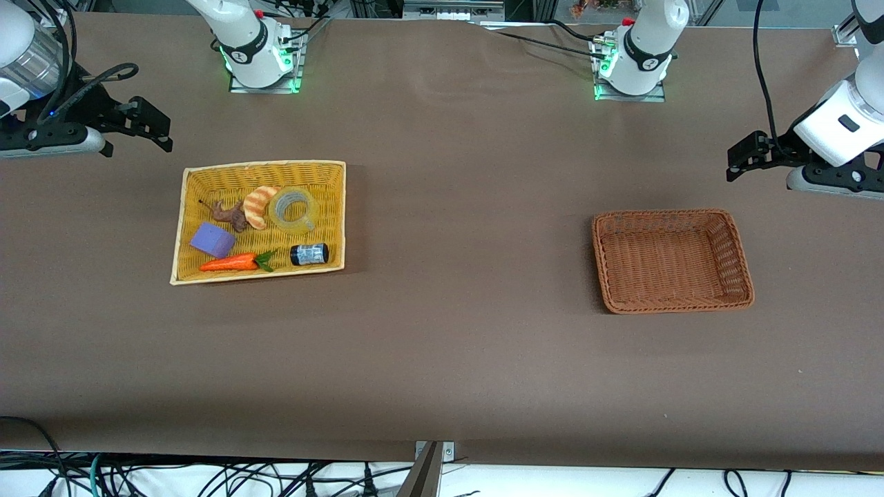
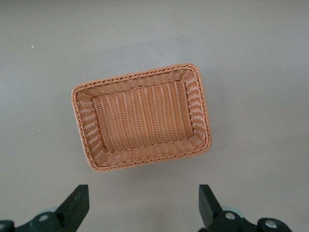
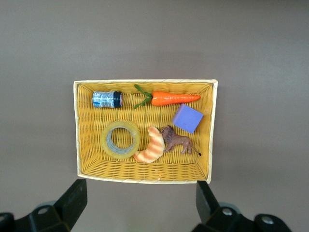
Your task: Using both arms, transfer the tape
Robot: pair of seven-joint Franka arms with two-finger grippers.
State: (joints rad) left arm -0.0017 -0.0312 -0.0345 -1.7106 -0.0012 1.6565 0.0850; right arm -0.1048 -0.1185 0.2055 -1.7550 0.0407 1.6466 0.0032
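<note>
Front view: tape (image 1: 293, 210) flat in yellow basket (image 1: 195, 228), touching croissant (image 1: 257, 206). Left claw (image 2: 143, 207) and right claw (image 3: 137, 205) both spread wide, empty, over bare surface (image 1: 456, 207).

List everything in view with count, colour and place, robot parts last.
tape: 1, pale yellow, in yellow basket beside croissant
croissant: 1, striped tan, in yellow basket
toy lion: 1, brown, beside croissant
block: 1, purple, in yellow basket
carrot: 1, orange, in yellow basket
jar: 1, black-silver, in yellow basket
yellow basket: 1, right arm's end
brown basket: 1, left arm's end
table: 1, brown
left pincer: black, open, waiting
right pincer: black, open, waiting
</note>
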